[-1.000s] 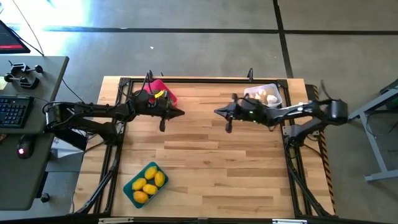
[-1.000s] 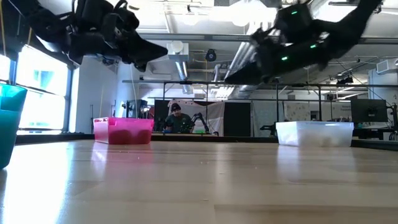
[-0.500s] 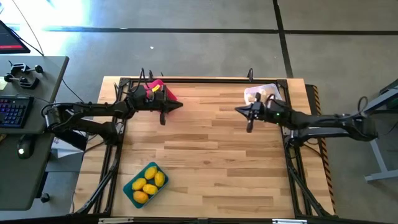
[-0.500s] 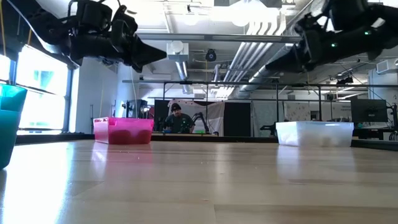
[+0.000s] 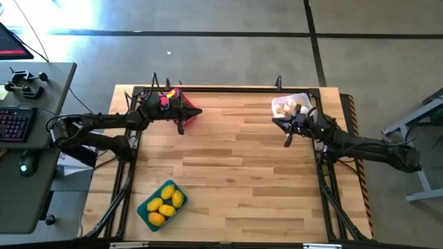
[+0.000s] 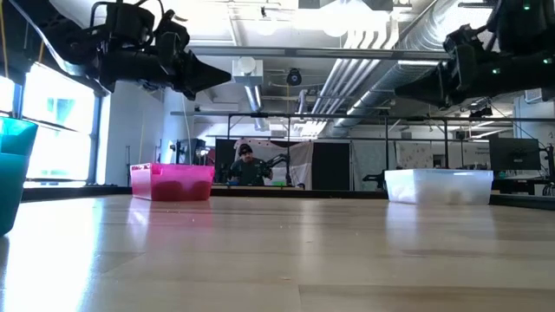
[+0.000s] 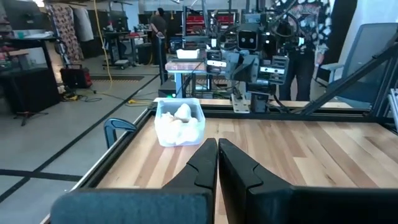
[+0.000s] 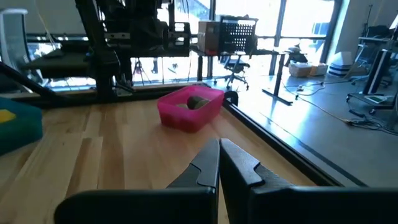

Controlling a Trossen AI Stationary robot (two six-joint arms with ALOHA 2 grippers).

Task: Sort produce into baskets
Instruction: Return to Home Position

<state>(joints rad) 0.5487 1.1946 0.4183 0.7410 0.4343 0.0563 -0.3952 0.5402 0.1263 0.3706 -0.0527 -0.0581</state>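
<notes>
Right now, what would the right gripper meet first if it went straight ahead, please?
Most likely the pink basket, almost dead ahead of the right gripper across the table; depth and height are unclear, so it might pass above.

Daylight through the windows bleaches a patch of floor, ceiling lights flare white and turn the left arm and right arm into dark shapes, and the evenly lit wooden table faintly mirrors the pink basket.

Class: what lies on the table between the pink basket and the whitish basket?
Nothing: between pink basket and whitish basket the high view shows only bare table.
</notes>
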